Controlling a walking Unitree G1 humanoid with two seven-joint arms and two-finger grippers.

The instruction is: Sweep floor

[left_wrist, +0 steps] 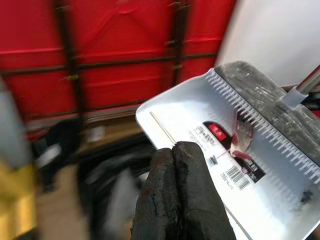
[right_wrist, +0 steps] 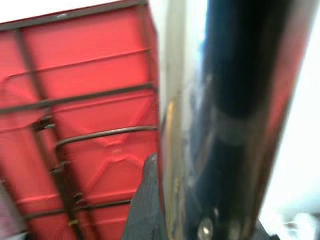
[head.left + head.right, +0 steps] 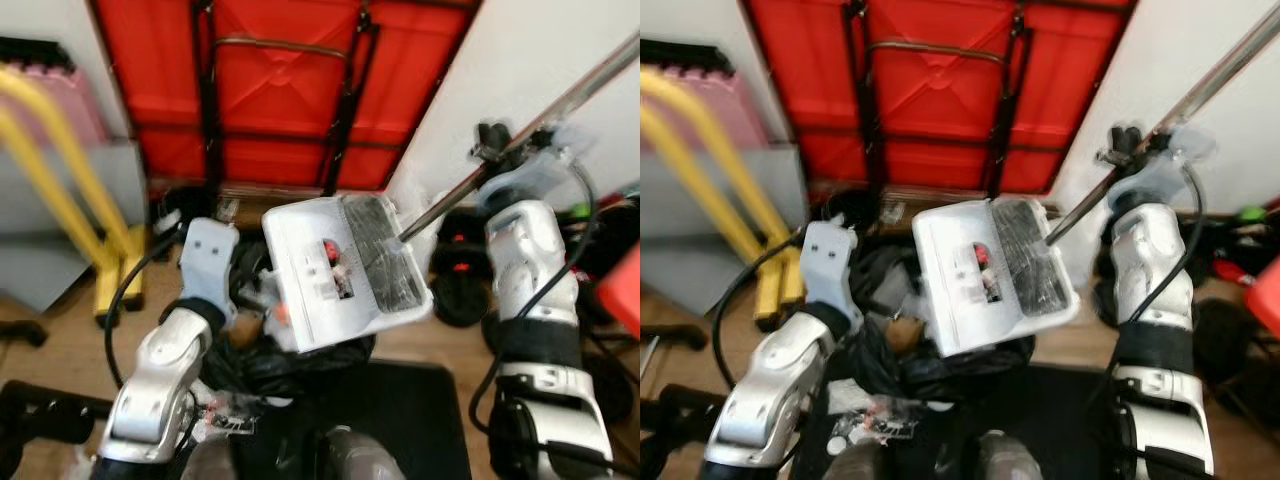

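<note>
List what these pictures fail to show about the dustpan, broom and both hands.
- Broom pole: its top is cut off by the head views' upper right edge.
- Dustpan: its underside is hidden.
- Right hand: the pole blocks the right wrist view; blurred.
- Small red bits on the pan: too small to identify.
- Left hand: fingers pressed together.

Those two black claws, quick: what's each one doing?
Left gripper: shut, holding nothing.
Right gripper: shut on the shiny metal broom pole.

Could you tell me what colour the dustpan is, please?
The dustpan is white, clearest in the left wrist view.
</note>
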